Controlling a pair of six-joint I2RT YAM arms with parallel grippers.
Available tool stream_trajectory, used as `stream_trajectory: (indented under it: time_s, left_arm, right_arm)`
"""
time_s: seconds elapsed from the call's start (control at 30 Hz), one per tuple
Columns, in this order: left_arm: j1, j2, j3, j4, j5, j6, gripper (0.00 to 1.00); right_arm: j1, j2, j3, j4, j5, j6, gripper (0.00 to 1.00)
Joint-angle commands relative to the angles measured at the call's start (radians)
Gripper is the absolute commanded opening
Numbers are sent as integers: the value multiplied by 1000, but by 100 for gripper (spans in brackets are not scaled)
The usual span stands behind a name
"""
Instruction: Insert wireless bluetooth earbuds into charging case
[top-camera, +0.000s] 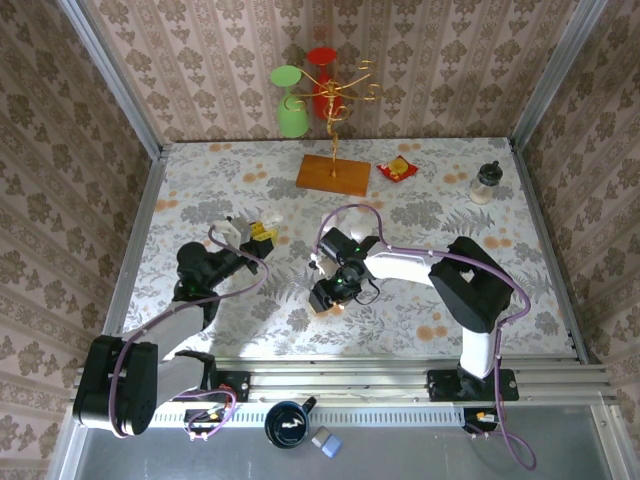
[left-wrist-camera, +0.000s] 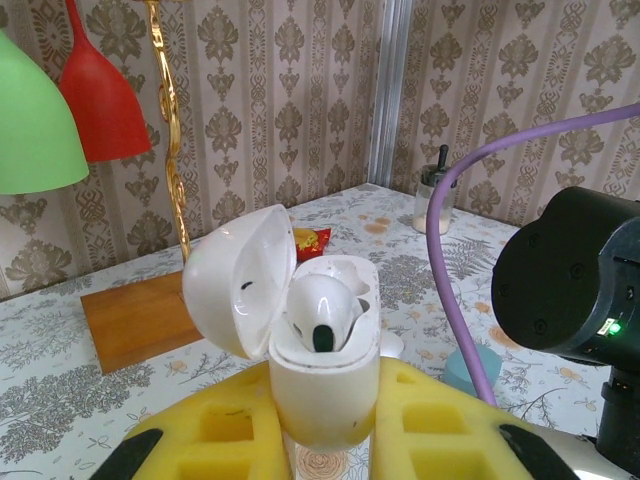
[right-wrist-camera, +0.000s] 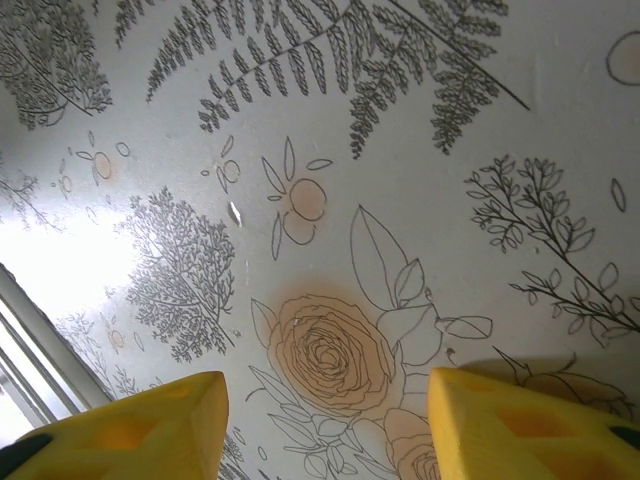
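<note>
Two arms reach out over the table (top-camera: 500, 300), which has flowers and leaves drawn all over it.

The left tool (left-wrist-camera: 325, 405) is squeezed tight on the charging case (left-wrist-camera: 328, 385). The case is white and stands up straight between the two yellow fingers (left-wrist-camera: 215, 430). Its lid (left-wrist-camera: 240, 280) is flipped open and leans to the left. One white earbud (left-wrist-camera: 320, 312) sits in the case with its round top poking out and a dark spot facing the camera. From above, the left tool (top-camera: 258, 233) is on the left half of the table, lifted a little.

The right tool (right-wrist-camera: 325, 410) is open. Its yellow fingers (right-wrist-camera: 150, 425) are held apart with nothing between them, just the table (right-wrist-camera: 400, 150) with an orange rose below. From above, the right tool (top-camera: 332, 292) points down near the middle of the table, well apart from the left one.

A small pale blue thing (left-wrist-camera: 470, 365) lies on the table past the case, beside a purple cable (left-wrist-camera: 470, 250). It is too hidden to tell what it is.

At the far side stands a gold stand (top-camera: 335, 95) on a wooden board (top-camera: 333, 173). A green cup (top-camera: 290, 110) and a red cup (top-camera: 322, 68) hang on it. Near the board lies a red and yellow packet (top-camera: 397, 169). A little jar (top-camera: 486, 183) with a dark top stands in the far right corner.
</note>
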Motion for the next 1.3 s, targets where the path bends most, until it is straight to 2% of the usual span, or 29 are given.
stream_trajectory:
  time_s: [0.0,0.2,0.57,0.77,1.0,1.13,1.27]
  left_arm:
    - [7,18,1,37,20,-5,1]
    - [6,43,1,69,34,-22,1]
    - [5,61,2,84,36,-22,2]
    - [3,81,11,94,48,-28,2]
    - [0,77,11,100,49,-35,2]
    - [-1,54,4,79,53,-32,2]
    - [-2,38,-3,62,42,-20,2]
  right_arm:
    - [-16,0,18,-71,48,-25,56]
    - [-40,-36,-5,-69,95,-9,56]
    - [-148,-97,-83,-49,168,56,56]
    - [-149,-199,-99,10,101,47,57]
    - [-205,-282,-173,11,228,111,60]
    - [-228,-284,-216,-4,210,131,61]
    - [-223,-266,-240,24,123,143,60]
